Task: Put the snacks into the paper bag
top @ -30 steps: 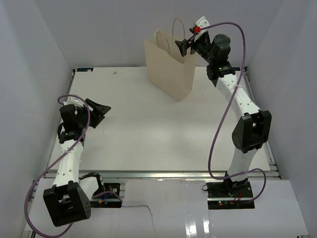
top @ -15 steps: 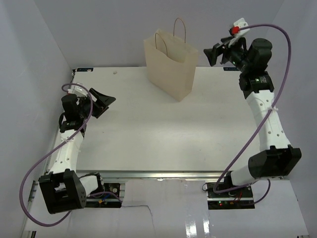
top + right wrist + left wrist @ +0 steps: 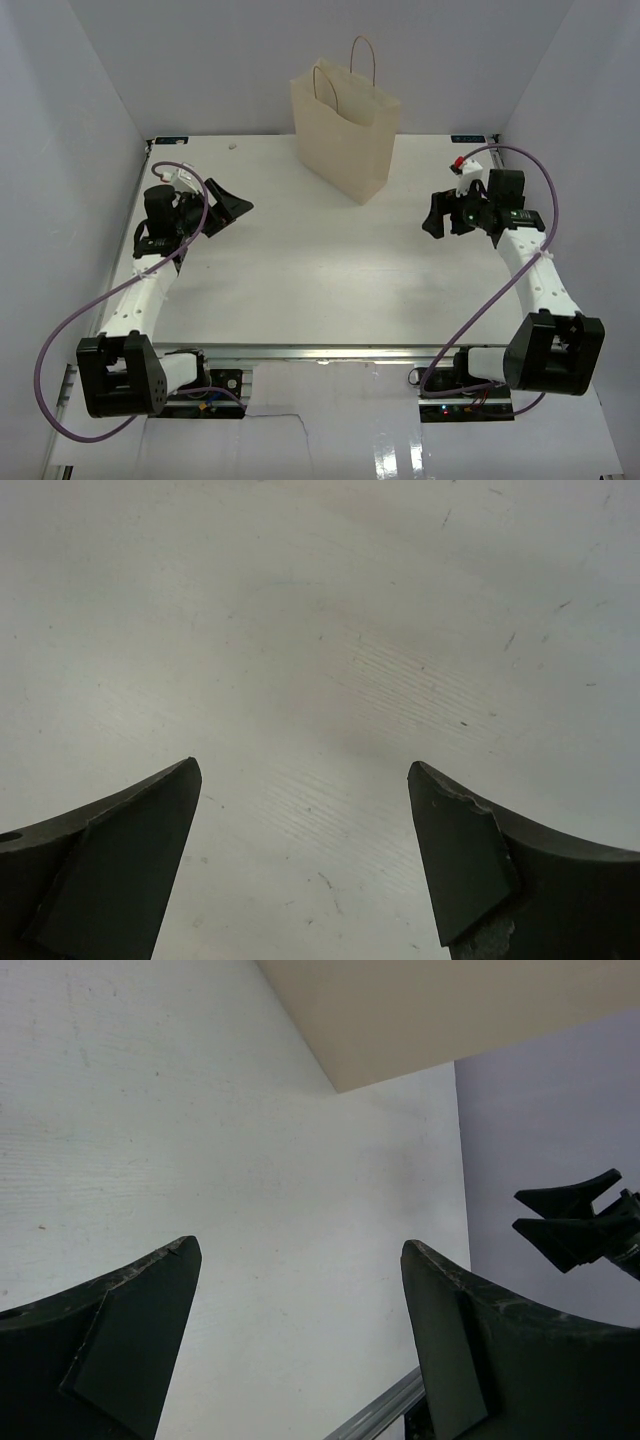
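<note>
Bench (image 3: 320, 280) state: the paper bag (image 3: 345, 135) stands upright at 12 o'clock, at the far edge. Its mouth is open and both twine handles (image 3: 362, 55) stand up. No snacks show anywhere on the bench in any view. The overhead view does not show the bag's inside, so its contents cannot be confirmed.

Left tool (image 3: 232, 204): at about 9 to 10 o'clock, well above the bench and pointing toward the bag. The jaws are spread wide with nothing between them. Its wrist view shows only bare bench in the gap, with the lower corner of the bag (image 3: 450, 1010) at the top of the frame.

Right tool (image 3: 435, 213): at about 3 o'clock, well apart from the bag and pointing inward across the bench. The jaws are also spread wide and hold nothing. Its wrist view shows only scuffed white bench surface between the fingers (image 3: 460, 860).

Step judged: the loading phase looks complete or nearly so. Nothing is left out to pick up and both arms are off the bag.

Next move: no further grasp seems called for. If a packet lies out of frame, it must be found first. Otherwise, bring both arms to rest without brushing the handles or tipping the bag.
</note>
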You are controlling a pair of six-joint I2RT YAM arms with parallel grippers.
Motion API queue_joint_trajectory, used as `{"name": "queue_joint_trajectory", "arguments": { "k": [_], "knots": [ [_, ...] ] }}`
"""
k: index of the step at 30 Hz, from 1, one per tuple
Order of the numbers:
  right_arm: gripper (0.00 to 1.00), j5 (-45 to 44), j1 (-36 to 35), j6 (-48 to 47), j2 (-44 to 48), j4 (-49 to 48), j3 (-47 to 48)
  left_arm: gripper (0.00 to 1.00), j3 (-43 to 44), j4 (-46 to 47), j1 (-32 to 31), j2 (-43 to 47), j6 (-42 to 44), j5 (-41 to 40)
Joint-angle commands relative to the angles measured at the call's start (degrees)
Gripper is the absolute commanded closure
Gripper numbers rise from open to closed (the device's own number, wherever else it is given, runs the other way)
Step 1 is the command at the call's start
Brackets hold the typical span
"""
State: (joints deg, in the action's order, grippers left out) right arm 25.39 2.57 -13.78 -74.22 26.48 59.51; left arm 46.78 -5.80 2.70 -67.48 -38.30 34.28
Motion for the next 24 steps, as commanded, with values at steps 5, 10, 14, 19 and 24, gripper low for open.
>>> {"name": "queue_joint_trajectory", "arguments": {
  "k": [5,10,14,19,24],
  "knots": [
    [0.1,-9.4,0.2,2.2,6.1,-2.3,2.2,0.08,0.9,-1.1,-0.2,4.0,1.6,-0.3],
    [0.1,-11.3,0.2,3.9,8.1,-3.1,2.2,0.08,0.2,-3.1,-0.2,6.7,2.5,-1.4],
    [0.1,-12.2,0.2,4.5,9.3,-3.8,1.7,0.08,-0.3,-4.0,-0.2,8.4,3.2,-2.4],
    [0.08,-14.8,0.2,4.4,10.2,-4.9,1.2,0.08,-0.7,-4.5,-0.2,9.3,3.1,-3.0],
    [0.09,-15.4,0.2,3.9,11.1,-6.2,1.1,0.08,-0.4,-4.7,-0.2,9.2,3.1,-3.4]
  ]
}}
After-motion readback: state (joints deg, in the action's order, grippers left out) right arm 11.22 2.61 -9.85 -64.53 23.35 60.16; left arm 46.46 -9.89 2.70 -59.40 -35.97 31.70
